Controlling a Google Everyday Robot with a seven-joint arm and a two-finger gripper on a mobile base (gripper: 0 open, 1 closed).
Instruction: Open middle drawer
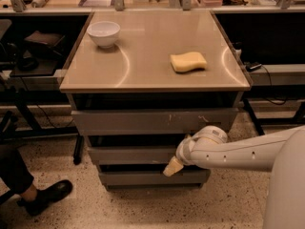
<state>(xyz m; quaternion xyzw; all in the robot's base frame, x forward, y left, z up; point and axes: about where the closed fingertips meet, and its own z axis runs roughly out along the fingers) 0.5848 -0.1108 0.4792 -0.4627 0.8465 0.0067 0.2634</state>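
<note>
The middle drawer [128,155] is the mid-sized plain grey front of the cabinet, below the larger scratched top front [152,121] and above the smallest bottom front [143,177]. Its front sits a little behind the top front and a little ahead of the bottom one, and its inside is hidden. My gripper [172,167] reaches in from the right on a white arm [238,151]. Its cream tip is at the lower right edge of the middle drawer's front, over the dark gap above the bottom drawer.
A white bowl [104,33] and a yellow sponge [188,61] lie on the cabinet's tan top [143,70]. A person's black shoe [47,196] is on the speckled floor at the left. Dark desks with cables flank the cabinet.
</note>
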